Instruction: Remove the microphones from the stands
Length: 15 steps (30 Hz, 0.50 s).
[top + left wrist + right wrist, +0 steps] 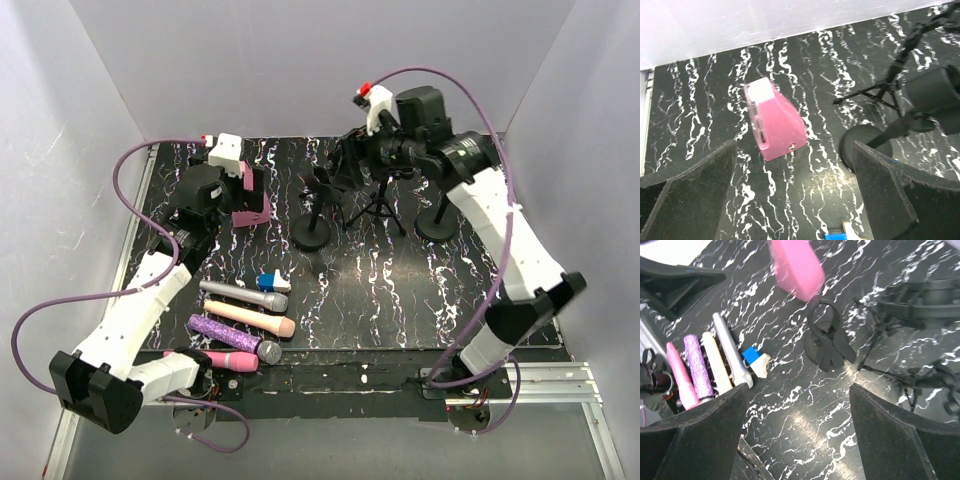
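Several microphones lie side by side near the front left: silver (245, 297), peach (250, 318), glittery purple (232, 338) and pink (228, 358). A black round-base stand (312, 232) carries a ring clip (822, 322) with nothing in it. Beside it, a tripod stand (378, 208) has a black mount (920, 300); I cannot tell whether a microphone sits in it. My right gripper (797, 435) hangs open and empty above the table near these stands. At the back left, my left gripper (795, 200) is open and empty, just short of a pink wedge (775, 122).
A third round-base stand (437, 222) stands under the right arm. A small blue and white block (272, 282) lies behind the silver microphone's head. White walls close in the black marbled table (400, 290) at the back and on both sides.
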### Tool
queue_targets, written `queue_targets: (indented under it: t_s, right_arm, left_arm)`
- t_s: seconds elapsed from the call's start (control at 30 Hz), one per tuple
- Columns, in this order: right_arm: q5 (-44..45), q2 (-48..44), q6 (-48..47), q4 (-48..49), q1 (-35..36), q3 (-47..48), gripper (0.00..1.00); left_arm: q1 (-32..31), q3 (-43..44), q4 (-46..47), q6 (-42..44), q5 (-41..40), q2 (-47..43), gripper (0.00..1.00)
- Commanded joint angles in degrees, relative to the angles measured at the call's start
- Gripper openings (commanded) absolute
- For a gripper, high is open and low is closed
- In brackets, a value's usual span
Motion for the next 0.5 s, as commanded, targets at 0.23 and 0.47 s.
queue_targets:
  t_s: [0.23,0.47]
  right_arm:
    - [37.2,-8.2,6.0,-1.0,-3.6,3.6,0.96]
    - [36.1,-10.9,8.5,3.6,-13.6,6.4,0.96]
  left_arm:
    - [5.6,8.6,-2.3,7.1,0.0,5.1,0.98]
    - [9.3,21.6,-7.1,4.8,1.1,11.4,0.98]
